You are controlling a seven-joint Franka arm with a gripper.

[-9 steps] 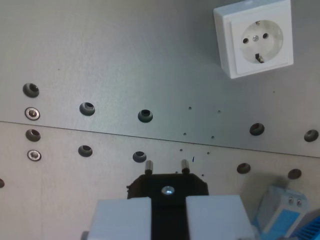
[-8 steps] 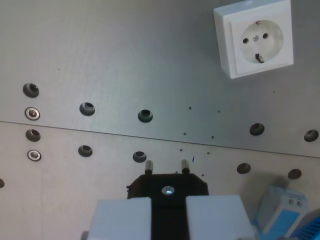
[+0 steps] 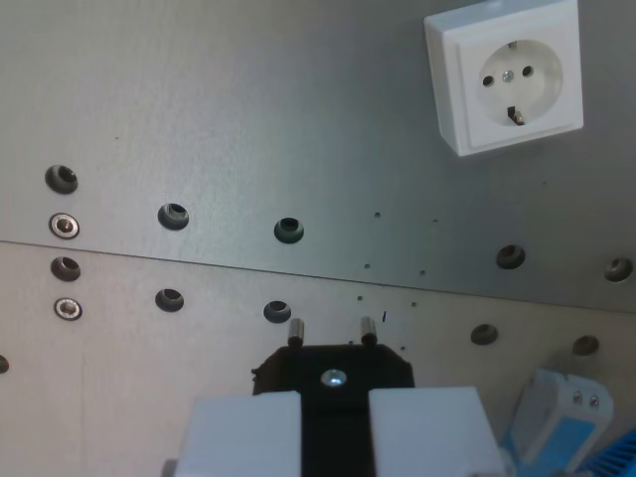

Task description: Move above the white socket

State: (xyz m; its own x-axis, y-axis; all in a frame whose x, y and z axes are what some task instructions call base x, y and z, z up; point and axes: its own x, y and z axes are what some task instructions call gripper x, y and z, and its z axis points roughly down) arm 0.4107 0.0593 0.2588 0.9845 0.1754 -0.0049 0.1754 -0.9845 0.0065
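At the wrist view's bottom edge, the end effector (image 3: 335, 422) with two white block fingers (image 3: 243, 434) is clamped on a black plug with two metal pins (image 3: 333, 366), pins pointing up-frame. White square wall socket (image 3: 505, 75) sits on the grey metal table (image 3: 248, 109) at the view's top right corner, well apart from the plug. Blue-and-white box (image 3: 556, 417) at bottom right corner.

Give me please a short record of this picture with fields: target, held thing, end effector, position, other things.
target: white socket, upper part of the wrist view's right
held thing: black plug, two pins pointing away from the camera
end effector: shut on the plug
position: plug not yet above the socket
other things: grey plate with holes; blue and white device
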